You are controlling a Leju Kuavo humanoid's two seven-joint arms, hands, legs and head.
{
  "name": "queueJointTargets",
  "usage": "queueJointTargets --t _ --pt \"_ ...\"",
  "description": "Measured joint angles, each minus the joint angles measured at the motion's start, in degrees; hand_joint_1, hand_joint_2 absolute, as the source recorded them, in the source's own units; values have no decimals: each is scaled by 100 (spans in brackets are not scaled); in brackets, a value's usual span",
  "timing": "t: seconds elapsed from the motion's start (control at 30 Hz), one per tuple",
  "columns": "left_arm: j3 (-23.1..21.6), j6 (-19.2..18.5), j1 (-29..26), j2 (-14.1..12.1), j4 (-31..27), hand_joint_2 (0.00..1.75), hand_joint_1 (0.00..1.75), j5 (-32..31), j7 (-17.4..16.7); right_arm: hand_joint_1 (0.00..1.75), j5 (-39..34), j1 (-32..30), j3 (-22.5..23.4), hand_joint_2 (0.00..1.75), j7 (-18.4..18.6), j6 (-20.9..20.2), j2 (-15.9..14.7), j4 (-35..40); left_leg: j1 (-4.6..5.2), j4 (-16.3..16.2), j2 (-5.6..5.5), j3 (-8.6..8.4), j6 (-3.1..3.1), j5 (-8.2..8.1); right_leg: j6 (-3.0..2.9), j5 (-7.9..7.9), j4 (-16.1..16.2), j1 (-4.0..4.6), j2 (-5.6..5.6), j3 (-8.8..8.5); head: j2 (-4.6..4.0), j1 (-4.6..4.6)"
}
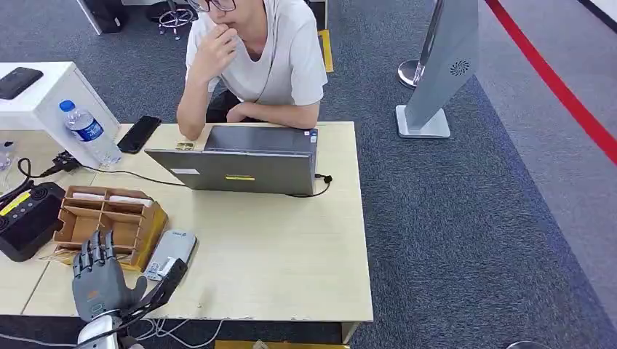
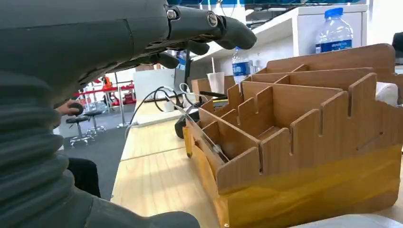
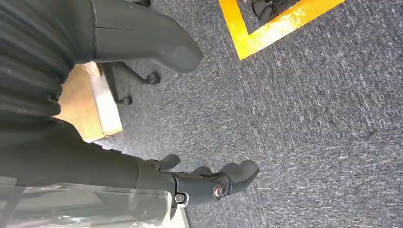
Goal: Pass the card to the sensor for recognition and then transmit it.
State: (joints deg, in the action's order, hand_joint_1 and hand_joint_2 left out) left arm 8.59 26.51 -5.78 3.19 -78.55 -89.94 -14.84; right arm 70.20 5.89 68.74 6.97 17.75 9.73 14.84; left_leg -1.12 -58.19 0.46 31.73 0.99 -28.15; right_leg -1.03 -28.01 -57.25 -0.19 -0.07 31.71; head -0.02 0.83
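A wooden card organizer (image 1: 109, 222) stands on the table's left side, with white cards (image 1: 109, 196) lying in its far slots. A flat grey sensor (image 1: 171, 251) lies just right of it. My left hand (image 1: 98, 280) hovers at the table's near edge, in front of the organizer, with its fingers spread and nothing in it; its thumb reaches toward the sensor. In the left wrist view, the hand (image 2: 95, 42) sits beside the organizer's notched dividers (image 2: 285, 137). My right hand (image 3: 95, 166) hangs over grey carpet, thumb and fingers apart, holding nothing.
A person sits at the far side behind an open laptop (image 1: 240, 163). A water bottle (image 1: 91, 131), a black phone (image 1: 138, 133), a white box (image 1: 44, 102) and a black device (image 1: 25, 218) stand at the left. Bare tabletop (image 1: 276, 247) lies right of the sensor.
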Motion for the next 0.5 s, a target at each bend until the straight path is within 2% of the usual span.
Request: queueJointTargets --t 0.5 --pt "20 72 66 35 175 175 0 0 122 0 2 -3 2 175 7 7 -9 -2 0 0 0 0 0 0 0 0 0 0 0 0 0 0"
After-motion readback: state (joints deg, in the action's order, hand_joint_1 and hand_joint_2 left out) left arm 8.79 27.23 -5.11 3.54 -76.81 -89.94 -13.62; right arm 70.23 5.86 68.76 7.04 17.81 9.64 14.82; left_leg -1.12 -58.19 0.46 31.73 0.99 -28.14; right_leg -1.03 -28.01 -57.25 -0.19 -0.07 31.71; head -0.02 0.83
